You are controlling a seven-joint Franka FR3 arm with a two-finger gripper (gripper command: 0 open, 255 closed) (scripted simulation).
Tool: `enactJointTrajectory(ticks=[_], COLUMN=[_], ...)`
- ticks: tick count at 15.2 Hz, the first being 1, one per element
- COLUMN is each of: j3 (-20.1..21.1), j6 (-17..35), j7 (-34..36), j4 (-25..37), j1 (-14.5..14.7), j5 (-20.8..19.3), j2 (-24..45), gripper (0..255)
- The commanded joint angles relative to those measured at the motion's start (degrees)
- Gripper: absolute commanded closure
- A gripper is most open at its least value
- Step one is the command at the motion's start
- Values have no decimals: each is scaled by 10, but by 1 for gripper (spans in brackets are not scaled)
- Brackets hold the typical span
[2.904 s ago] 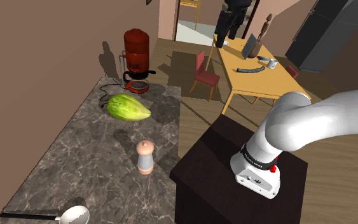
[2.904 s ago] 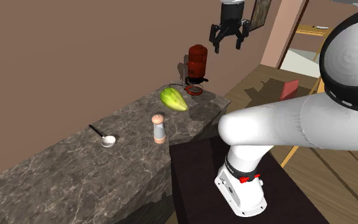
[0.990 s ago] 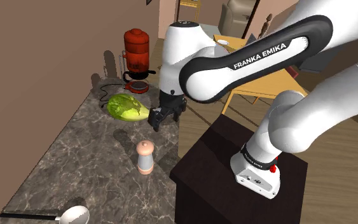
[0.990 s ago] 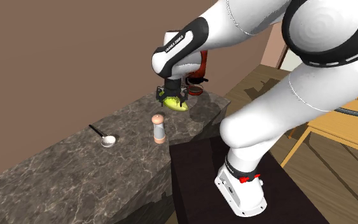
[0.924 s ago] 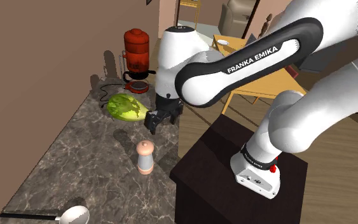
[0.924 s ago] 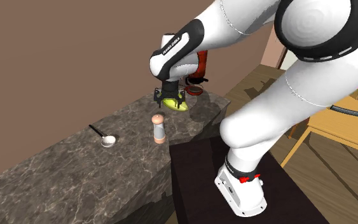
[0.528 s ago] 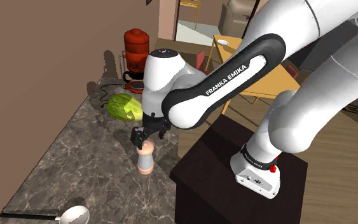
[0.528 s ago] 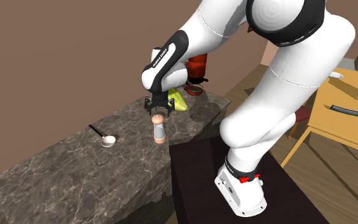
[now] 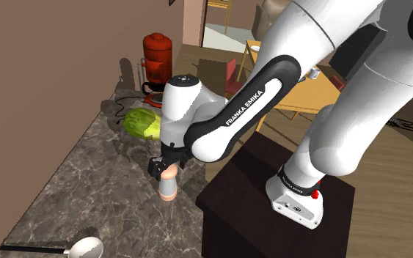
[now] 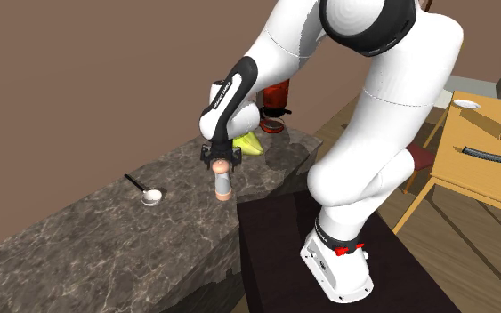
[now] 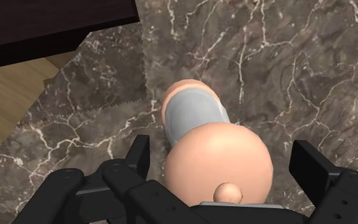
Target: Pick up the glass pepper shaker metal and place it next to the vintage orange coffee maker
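Little of the task is done: the approach looks finished, while the grip, the lift, the carry and the setting-down are all left. At the shoulder view's left, the spoon point(image 9: 80, 248) lies on the counter point(image 9: 87, 168) well apart from the jaws, at the end away from the goal, so I judge it no hindrance. The wall point(image 9: 43, 80) runs along the counter's far side from the jaws, with bare stone between. The green vegetable point(image 9: 142, 123) lies beyond the jaws, between them and the coffee maker point(image 9: 156, 62), which stands well apart at the counter's far end; it sits on or close to the straight line there, so the carry probably needs height or a swing toward the open edge. The shaker point(image 9: 168, 189) stands upright on the counter, its rounded head between the jaws. The gripper point(image 9: 166, 168) is down over that head with its jaws apart: in the wrist view the fingers point(image 11: 136, 159) flank the head with a gap showing on each side, so nothing is held. The counter's edge runs just beside the jaws on the stand's side, with floor below, leaving little margin if the shaker tips that way. The stand point(image 9: 256, 190) is near, past that edge. Beside the coffee maker, toward the edge, bare stone seems to offer room.
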Motion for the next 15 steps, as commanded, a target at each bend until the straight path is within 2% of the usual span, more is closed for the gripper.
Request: enactJointTrajectory(ticks=[1, 7, 8, 15], j3=[1, 1, 1, 1], j6=[8, 8, 8, 8], j7=[4, 4, 4, 4], j4=[-1, -1, -1, -2], j1=[0, 1, 1, 1], j5=[-5, -4, -4, -4], j2=[7, 7, 7, 7], gripper=[0, 0, 255, 255])
